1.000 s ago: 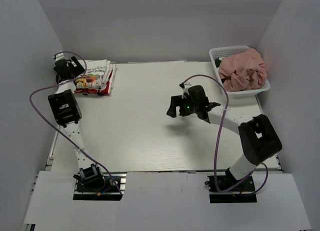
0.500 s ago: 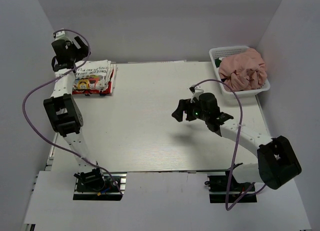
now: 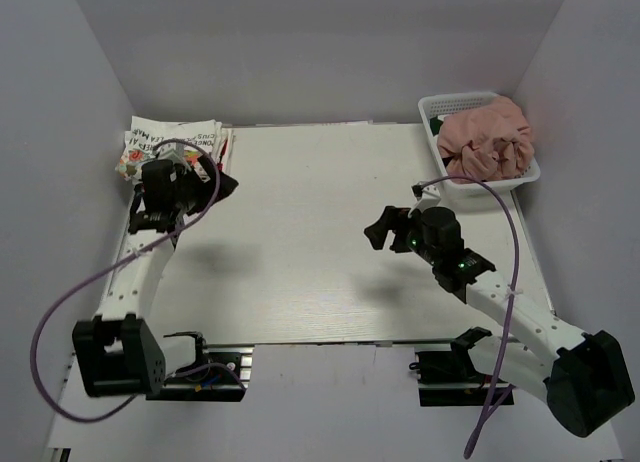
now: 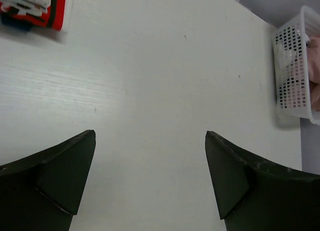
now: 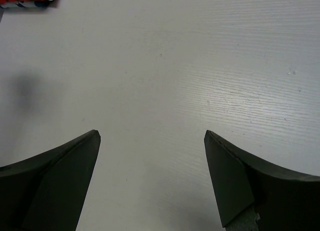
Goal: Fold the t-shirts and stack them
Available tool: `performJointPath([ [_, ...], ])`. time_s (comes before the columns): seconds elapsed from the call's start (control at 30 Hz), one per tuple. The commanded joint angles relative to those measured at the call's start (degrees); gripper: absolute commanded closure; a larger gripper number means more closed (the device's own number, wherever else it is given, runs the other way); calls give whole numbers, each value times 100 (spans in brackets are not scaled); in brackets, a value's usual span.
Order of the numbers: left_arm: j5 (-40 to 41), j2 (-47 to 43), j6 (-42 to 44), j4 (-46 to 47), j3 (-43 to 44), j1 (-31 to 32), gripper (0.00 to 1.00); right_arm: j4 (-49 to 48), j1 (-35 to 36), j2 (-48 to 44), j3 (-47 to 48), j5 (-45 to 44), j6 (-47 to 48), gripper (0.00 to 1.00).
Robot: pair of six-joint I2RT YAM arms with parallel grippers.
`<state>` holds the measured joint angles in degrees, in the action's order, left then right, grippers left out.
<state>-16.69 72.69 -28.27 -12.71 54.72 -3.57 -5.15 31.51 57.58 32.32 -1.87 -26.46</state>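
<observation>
The stack of folded t-shirts lies at the far left corner of the table. Its top piece is white with coloured print, and a red edge shows under it. I think it is kept there so that the middle of the table is free for folding.

The pink t-shirt is crumpled in the basket at the far right corner. A small piece of dark green cloth shows at the left wall of the basket. These are not yet folded.

The left gripper hangs just beside the stack, on its near right side and partly in front of it. Its fingers are spread wide and hold nothing; between them only bare table is seen.

The right gripper hovers over the middle right part of the table, well apart from the basket. Its fingers are also spread wide and empty, and it points to the left.

Both are released, probably to be ready for the next shirt. The right arm is nearer to the basket, so it seems the natural one to reach there, but it must first turn toward it.
</observation>
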Motion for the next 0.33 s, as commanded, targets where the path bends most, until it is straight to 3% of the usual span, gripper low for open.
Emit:
performJointPath([
  [0.0, 215, -956, -267, -388, -391, 76, 0, 119, -4, -291, -163, -191, -263, 10],
  [0.13, 798, -1757, -267, -1181, -461, 129, 0, -12, 4, -607, -453, -200, -281, 10],
  [0.3, 474, -2074, -416, -1093, -734, 182, 0, 40, 5, -994, -604, -130, -281, 10],
])
